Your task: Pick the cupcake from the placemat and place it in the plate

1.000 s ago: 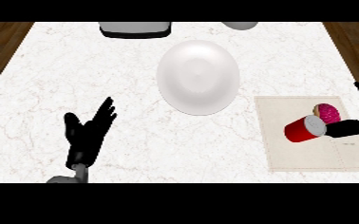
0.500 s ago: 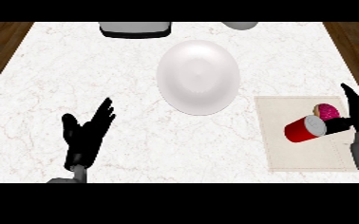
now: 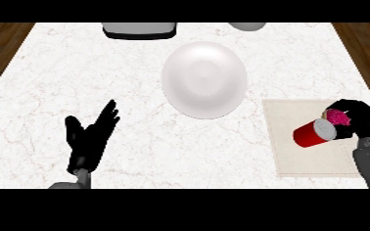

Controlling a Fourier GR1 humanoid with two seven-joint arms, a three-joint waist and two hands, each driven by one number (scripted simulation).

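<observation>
Right hand (image 3: 352,118) at the counter's right edge, fingers curled round the cupcake (image 3: 321,129) and partly hidden behind it. Red can tipped on its side, pointing toward the counter's middle, cupcake's pink frosting against the black fingers. Seen over the right half of the beige placemat (image 3: 298,154); could not tell whether lifted or touching the mat. Placemat lay flat near the counter's front right corner, its left edge just beside the plate (image 3: 204,78). White plate sat at the middle of the counter (image 3: 86,83), bare, well apart from the cupcake. Left hand (image 3: 90,138) rested near the front left corner, fingers straight and spread, holding nothing. Grey and black object (image 3: 139,30) and a grey round one (image 3: 247,26) cut off at the back edge.
</observation>
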